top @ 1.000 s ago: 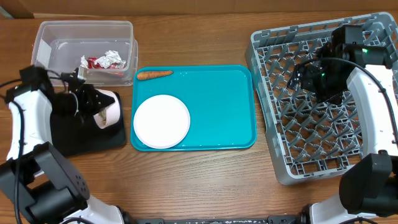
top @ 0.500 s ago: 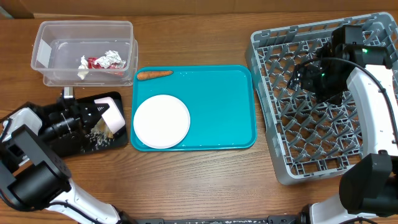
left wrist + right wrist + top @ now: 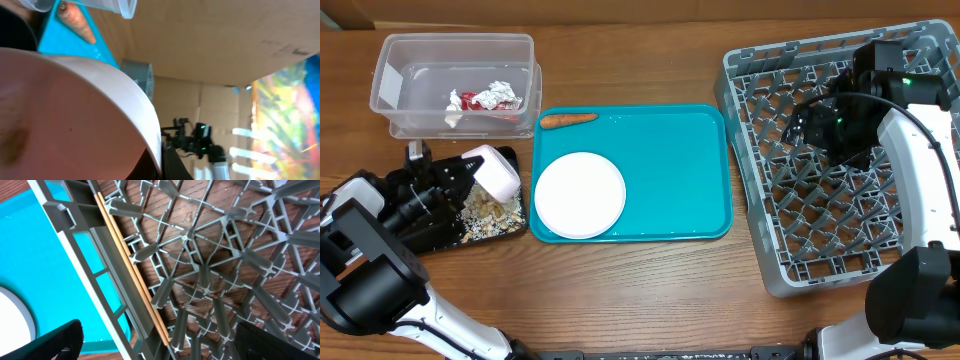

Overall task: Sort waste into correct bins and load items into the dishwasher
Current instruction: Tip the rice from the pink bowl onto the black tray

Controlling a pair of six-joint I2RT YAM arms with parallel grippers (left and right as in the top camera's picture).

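1. The left gripper (image 3: 458, 180) is clamped on a white bowl (image 3: 492, 170), tipped over the black tray (image 3: 450, 236); beige scraps (image 3: 490, 212) lie on that tray's right half.
2. The right gripper (image 3: 803, 128) hangs with its jaws wide apart over the dish rack (image 3: 840, 230); the chopsticks (image 3: 131, 265) lie along the rack's left wall.
3. The carrot (image 3: 568, 120) sits at the teal tray's (image 3: 670, 180) far-left corner.

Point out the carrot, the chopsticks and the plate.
carrot (image 3: 568, 120), overhead view, middle of its body.
chopsticks (image 3: 131, 266), right wrist view, midway along the pair.
plate (image 3: 580, 194), overhead view, centre of its face.

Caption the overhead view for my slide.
White bowl held tilted by the left fingers over the black tray, beige scraps lying in it.
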